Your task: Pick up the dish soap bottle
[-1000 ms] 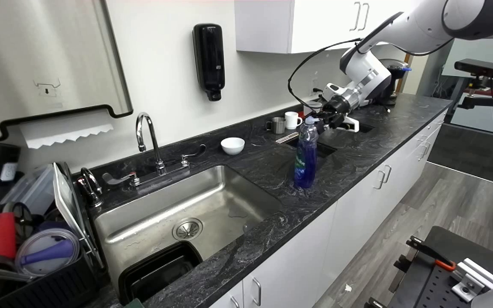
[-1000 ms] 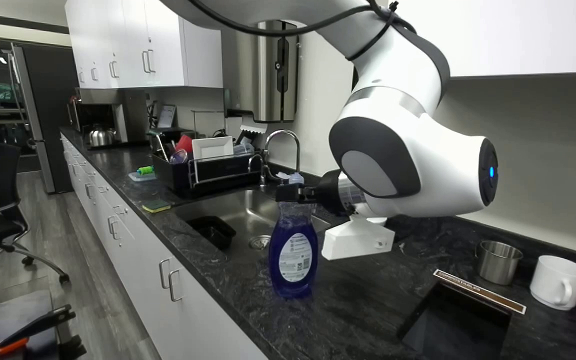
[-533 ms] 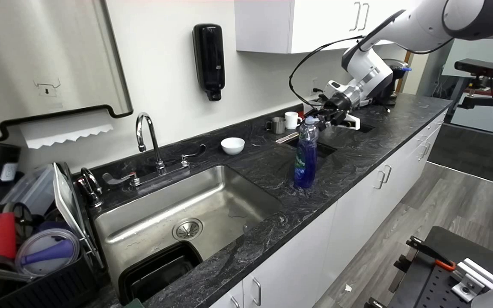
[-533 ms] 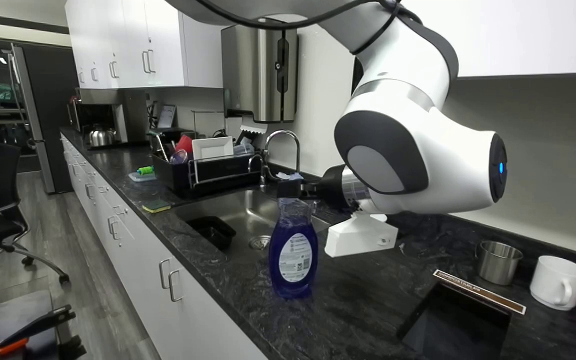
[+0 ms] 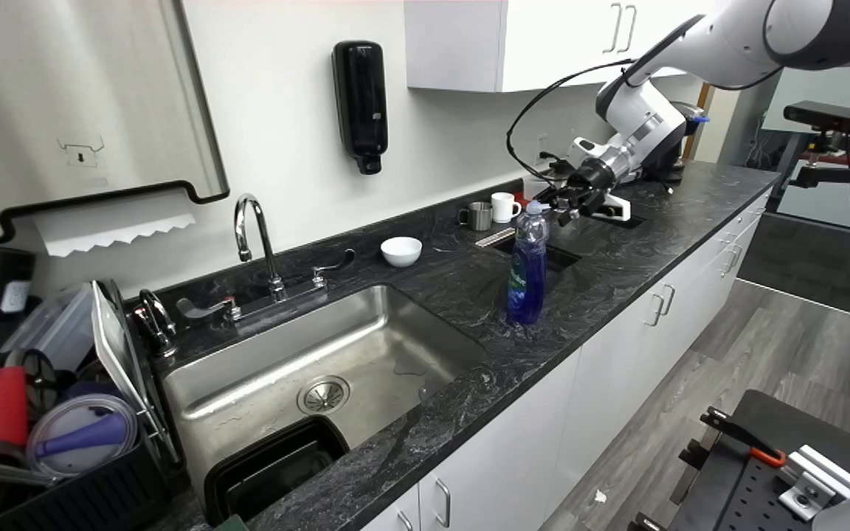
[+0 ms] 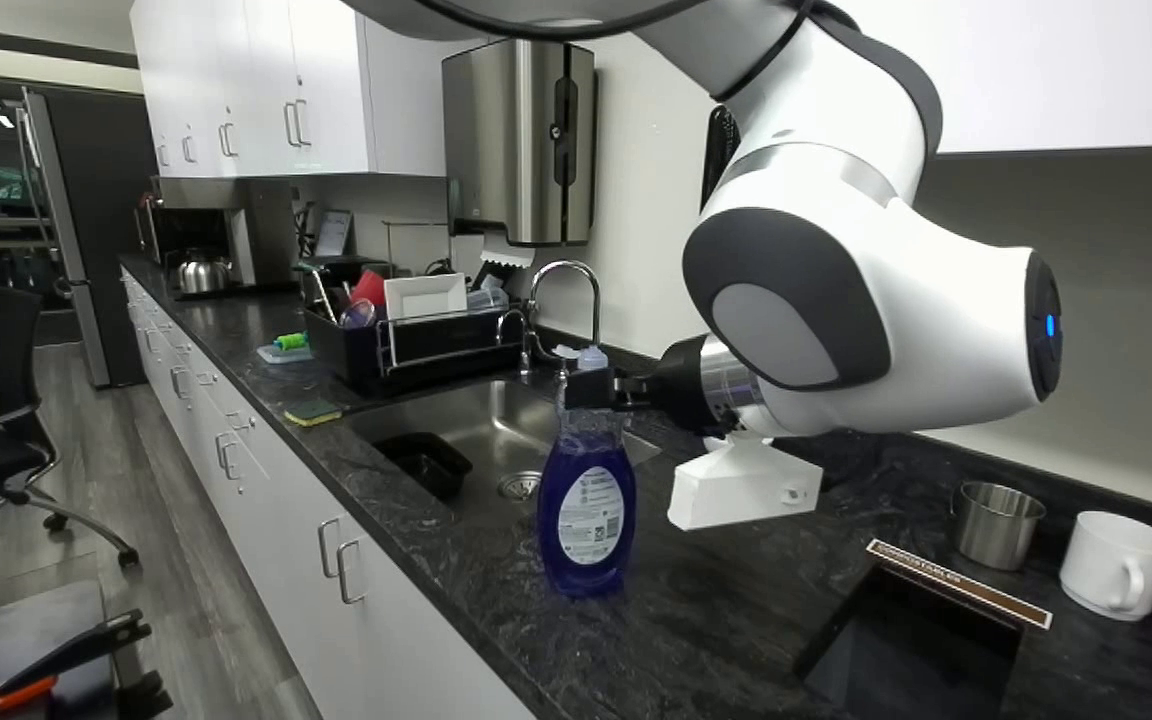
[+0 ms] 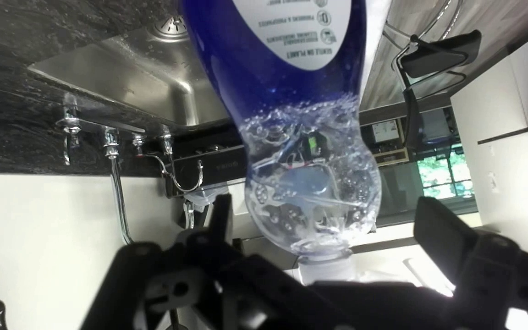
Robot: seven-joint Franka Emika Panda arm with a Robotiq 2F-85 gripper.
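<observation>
On dark countertop [image 5: 462, 302], just beside sink [image 5: 417, 324], dish soap bottle [image 5: 527, 273] stands upright, blue body below, clear neck and pale top above. Gripper [image 7: 326, 224] at height of bottle's upper end in both exterior views, jaws spread wide. Wrist view: bottle appears upside down, upper part framed between two fingers [image 7: 440, 236], gap visible on each side, tip of cap hidden behind gripper body. In an exterior view, one finger [image 6: 591, 388] crosses in front of bottle's neck. Whether neck sits between fingertips or just beyond them, cannot tell.
</observation>
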